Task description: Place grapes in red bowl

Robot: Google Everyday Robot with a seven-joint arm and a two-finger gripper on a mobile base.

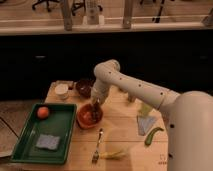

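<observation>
The red bowl [89, 119] is a shallow orange-red bowl on the wooden table, just right of the green tray. A dark lumpy cluster, the grapes [91, 114], lies inside it. My gripper [95, 105] hangs on the white arm directly over the bowl's far right rim, right above the grapes. I cannot tell whether it touches the grapes.
A green tray [31, 150] at the left holds an orange fruit [43, 112] and a blue sponge [48, 142]. A maroon bowl [84, 86] and a white cup [62, 91] stand behind. A fork [97, 148], banana [115, 154], green pepper [153, 135] and a blue-grey cloth [144, 123] lie in front and right.
</observation>
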